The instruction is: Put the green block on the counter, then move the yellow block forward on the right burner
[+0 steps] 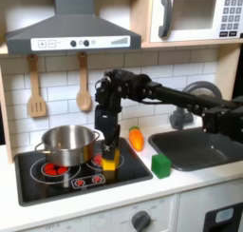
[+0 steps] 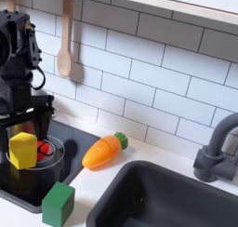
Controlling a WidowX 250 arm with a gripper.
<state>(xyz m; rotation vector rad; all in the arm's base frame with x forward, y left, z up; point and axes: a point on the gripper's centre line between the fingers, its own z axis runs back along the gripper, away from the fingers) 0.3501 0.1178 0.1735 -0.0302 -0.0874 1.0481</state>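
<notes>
The yellow block [image 1: 109, 163] [image 2: 22, 149] rests on the right burner of the black stovetop [image 1: 133, 169] [image 2: 11, 186]. My gripper [image 1: 111, 150] [image 2: 25, 125] hangs straight down just above it, fingers spread and nothing held. The green block [image 1: 161, 165] [image 2: 58, 203] sits on the white counter [image 1: 190, 177] [image 2: 98, 180] just off the stovetop's right edge in the first exterior view, apart from the gripper.
A steel pot [image 1: 68, 144] stands on the left burner. An orange carrot toy [image 1: 136, 138] [image 2: 104, 149] lies behind the green block. The grey sink [image 1: 204, 145] [image 2: 177, 198] and faucet [image 2: 218, 152] lie to the right in both exterior views. Wooden utensils [image 1: 36, 88] hang on the tiled wall.
</notes>
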